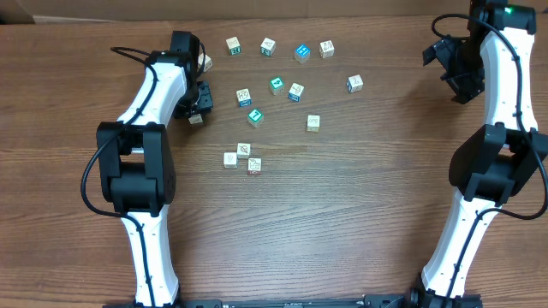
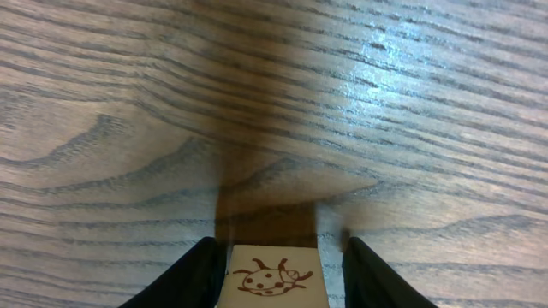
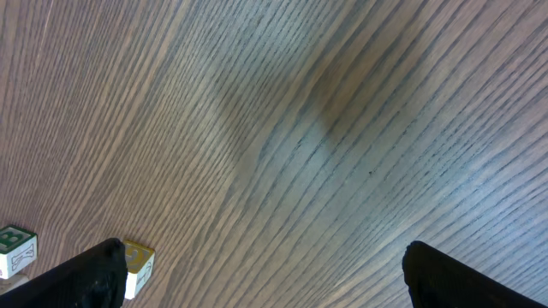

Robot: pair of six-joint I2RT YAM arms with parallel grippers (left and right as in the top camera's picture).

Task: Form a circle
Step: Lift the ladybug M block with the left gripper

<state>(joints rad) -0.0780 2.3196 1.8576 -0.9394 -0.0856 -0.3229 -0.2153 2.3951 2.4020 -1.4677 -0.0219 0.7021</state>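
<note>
Wood-grained counter (image 1: 368, 214) carried the circle (image 1: 243, 157), a tight knot of pale cubes at centre frame, lying down and to the right of the left end effector (image 1: 198, 109) at upper left, by far the nearer arm. That end effector's fingers straddled a ladybird cube (image 2: 272, 278), though whether they pinched it could not be told. The right end effector (image 3: 264, 252), fingers spread wide, hung at far upper right, well apart from the cluster.

The left arm (image 1: 154, 90) reaches forward, its left hand (image 1: 198, 109) pointing down with fingers parted loosely around a small block (image 2: 274, 278). The right arm (image 1: 501, 77) stands raised, its right hand (image 3: 265, 278) spread wide, holding nothing.
</note>
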